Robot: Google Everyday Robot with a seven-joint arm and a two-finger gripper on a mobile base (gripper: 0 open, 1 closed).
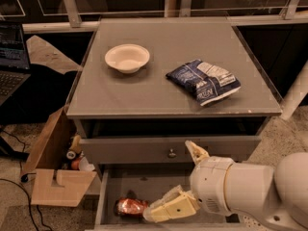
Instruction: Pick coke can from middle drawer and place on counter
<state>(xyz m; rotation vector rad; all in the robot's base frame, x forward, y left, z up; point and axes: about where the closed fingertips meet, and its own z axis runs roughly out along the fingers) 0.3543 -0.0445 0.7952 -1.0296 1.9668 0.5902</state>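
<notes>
The coke can (131, 207) lies on its side at the front left of the open middle drawer (139, 184). My gripper (181, 181) hangs over the drawer's right half, just right of the can. It is open, with one finger up by the knob drawer and the lower fingertip (155, 214) close to the can's right end. The gripper holds nothing. The grey counter (163, 93) lies above the drawers.
A white bowl (127, 57) and a blue-and-white chip bag (203, 81) sit on the counter. The drawer with a round knob (172, 153) above is closed. An open cardboard box (54, 177) with bottles stands left of the cabinet, and a laptop (9, 57) is at far left.
</notes>
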